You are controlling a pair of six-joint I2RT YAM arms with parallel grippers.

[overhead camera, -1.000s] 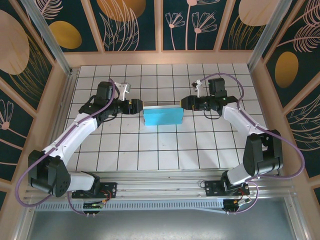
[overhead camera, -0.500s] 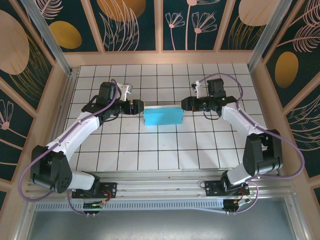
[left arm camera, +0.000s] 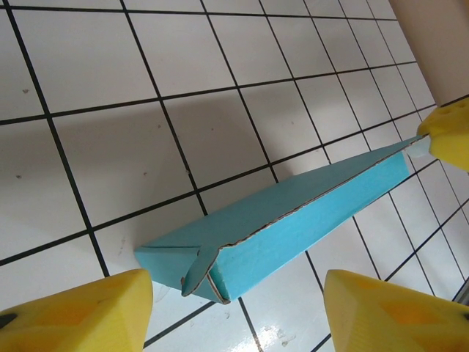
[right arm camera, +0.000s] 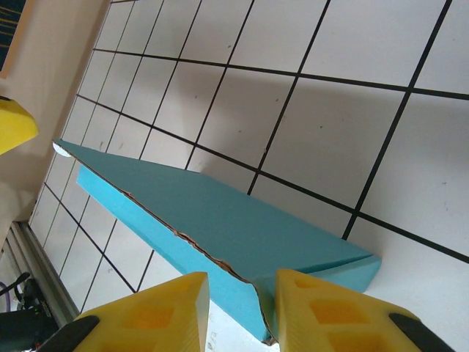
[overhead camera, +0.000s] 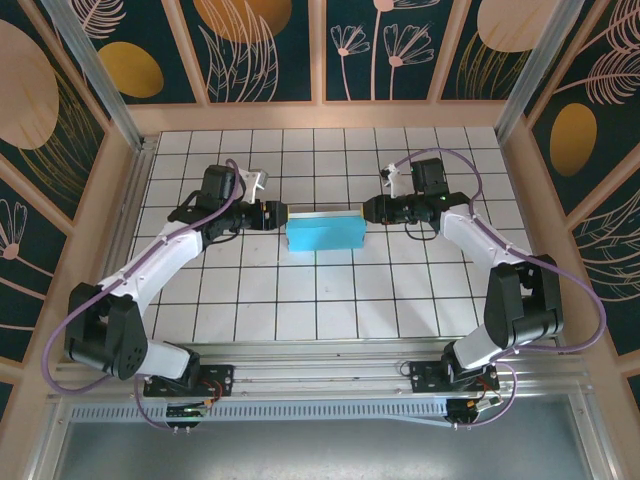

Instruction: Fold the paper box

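Since a second ago the left arm's lower links have shifted slightly toward centre; the left gripper [overhead camera: 279, 213] has edged toward the box [overhead camera: 325, 233], which has not moved. The box stands upright, teal side out, mid-counter [overhead camera: 300, 300], between both grippers. The left gripper's fingers [left arm camera: 80, 315] are spread wide, flanking the box's end without contact. The right gripper [overhead camera: 366, 208] is at the box's right end. Its fingers [right arm camera: 330, 312] stand close together with the box corner in the gap; whether they grip it cannot be told.

White tiled table [overhead camera: 330, 300] (black grout), floral walls [overhead camera: 265, 50]
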